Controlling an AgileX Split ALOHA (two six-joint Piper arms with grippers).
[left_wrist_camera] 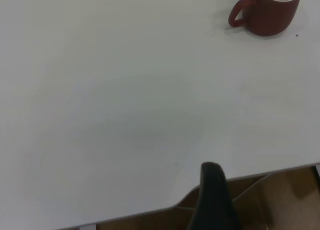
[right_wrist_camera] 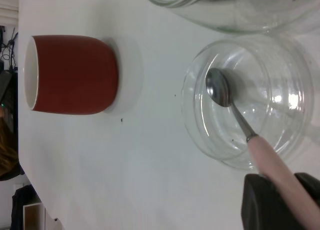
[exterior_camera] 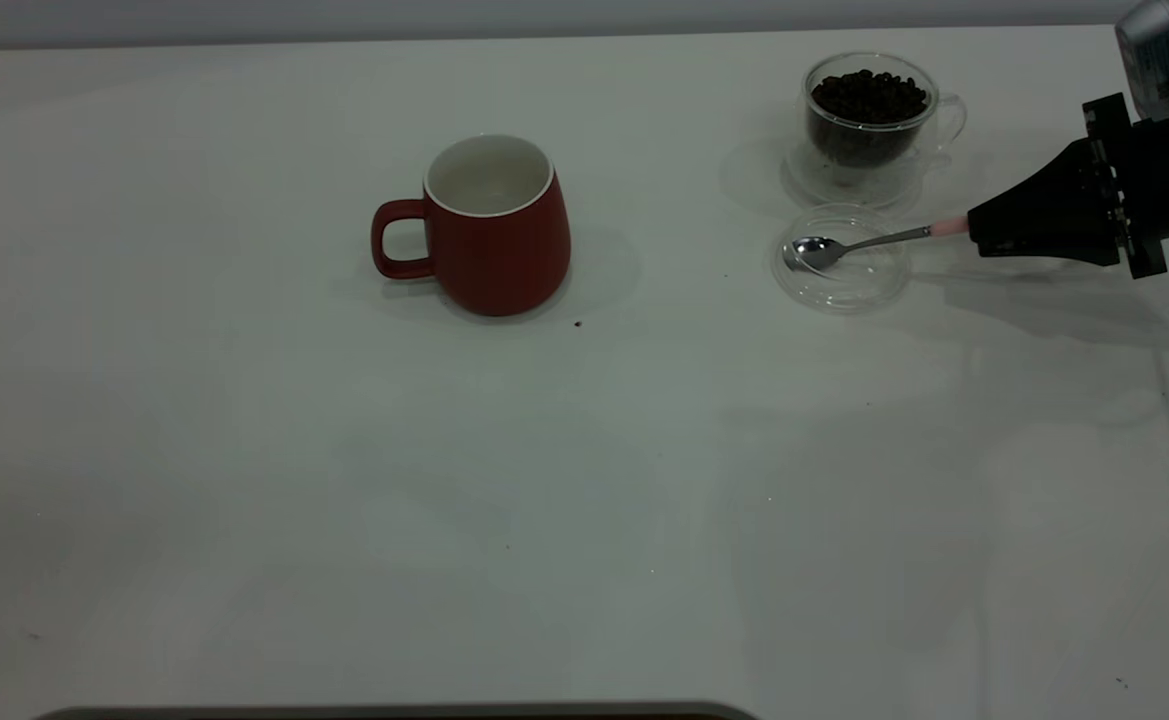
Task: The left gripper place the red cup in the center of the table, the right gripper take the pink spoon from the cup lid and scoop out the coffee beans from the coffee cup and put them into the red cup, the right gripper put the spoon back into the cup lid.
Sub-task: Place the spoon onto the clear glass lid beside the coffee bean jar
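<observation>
The red cup (exterior_camera: 499, 240) stands upright near the table's middle, handle to the left, and its white inside looks empty. It also shows in the left wrist view (left_wrist_camera: 270, 15) and the right wrist view (right_wrist_camera: 75, 75). The pink-handled spoon (exterior_camera: 879, 241) lies with its metal bowl in the clear cup lid (exterior_camera: 844, 295). My right gripper (exterior_camera: 974, 228) is shut on the spoon's pink handle (right_wrist_camera: 272, 162), low by the lid (right_wrist_camera: 192, 115). The glass coffee cup (exterior_camera: 869, 110), full of beans, stands just behind the lid. My left gripper (left_wrist_camera: 215, 200) is parked beyond the table's edge.
A small dark crumb (exterior_camera: 577, 323) lies on the table just right of the red cup. The glass cup sits on a clear saucer (exterior_camera: 804, 185). A dark edge (exterior_camera: 394, 712) runs along the table's front.
</observation>
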